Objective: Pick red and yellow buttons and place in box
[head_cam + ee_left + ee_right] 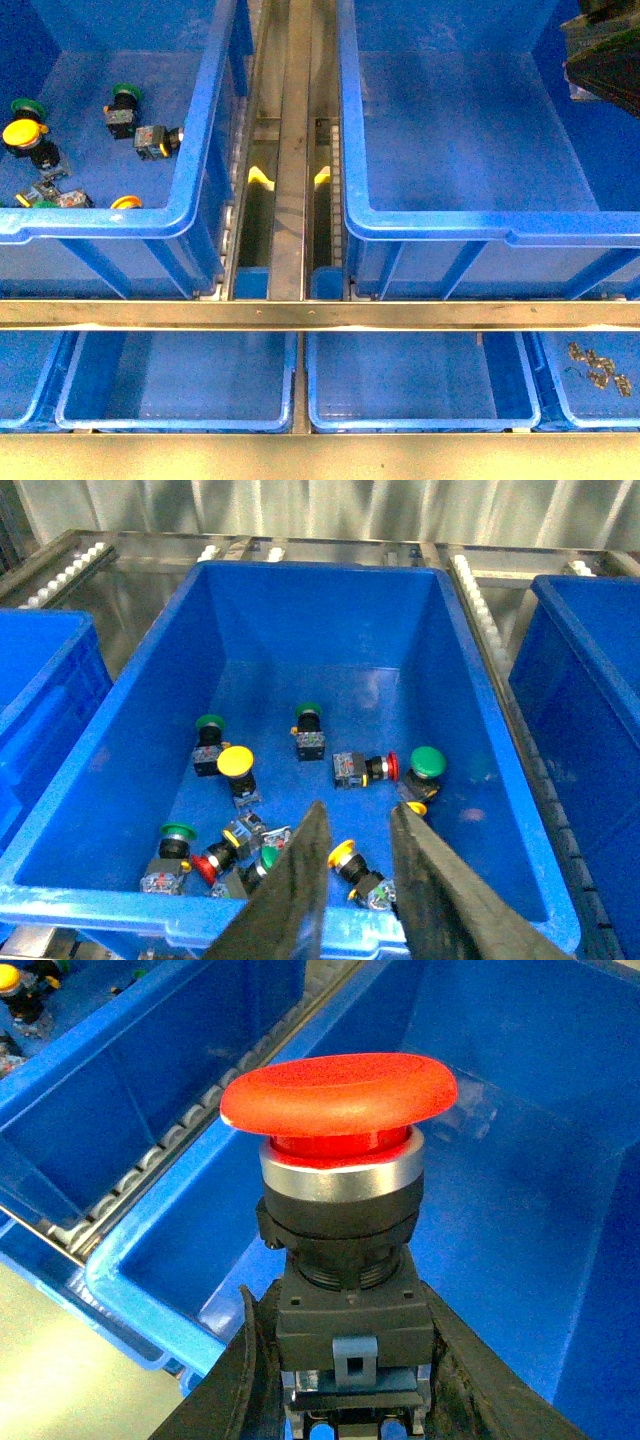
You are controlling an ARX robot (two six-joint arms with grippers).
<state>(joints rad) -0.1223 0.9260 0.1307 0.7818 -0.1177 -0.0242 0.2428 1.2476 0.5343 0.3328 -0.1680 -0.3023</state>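
The right pincer (350,1352) pinches a red button (338,1100) by its black and grey body, with the round cap pointing away from the fingers. It holds the button in the air above the inside of the box (540,1230). In the front view the box (490,225) has a bare floor, and the dark right arm (603,50) shows over the box's far right corner.

The left pincer (358,810) is spread and hangs over the neighbouring bin (330,600), which stands just left of the box across a metal rail. The rest of the buttons lie on that bin's floor. These include a yellow button (236,762), another yellow one (342,855) below the spread fingertips, a second red button (368,768) lying on its side, a third red one (207,865), and several green buttons (427,762).
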